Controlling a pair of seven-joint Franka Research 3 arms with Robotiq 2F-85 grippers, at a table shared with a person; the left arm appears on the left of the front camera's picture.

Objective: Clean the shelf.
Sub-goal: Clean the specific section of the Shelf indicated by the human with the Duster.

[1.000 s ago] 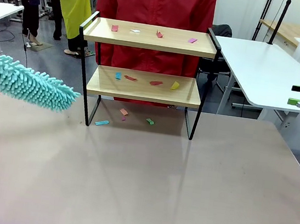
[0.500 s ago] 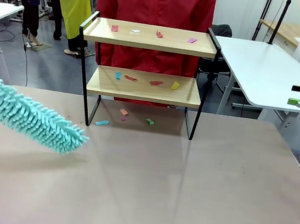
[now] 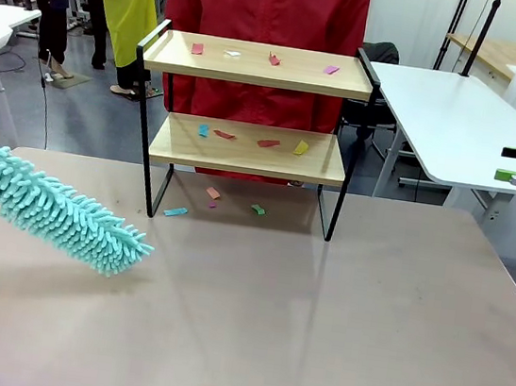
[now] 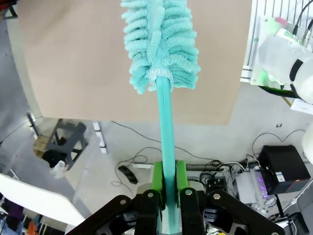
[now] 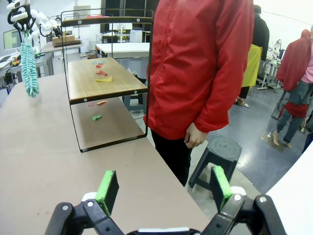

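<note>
1. Front view: the fluffy turquoise microfibre duster (image 3: 51, 209) has dipped lower over the grey desk (image 3: 335, 327), and its tip has moved a little farther from the two-tier wooden shelf (image 3: 294, 64) standing at the far side.
2. The left end effector (image 4: 167, 176) stays clenched on the duster's handle. The right end effector (image 5: 161, 186) hangs released and unmoved.
3. Coloured paper scraps (image 3: 267, 143) lie undisturbed on both boards, so sweeping has probably not begun.

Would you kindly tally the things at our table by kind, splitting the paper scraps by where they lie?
Shelf: 1
Duster: 1
Top-board scraps: 4
Lower-board scraps: 4
Tabletop scraps: 4
Total: 14
</note>
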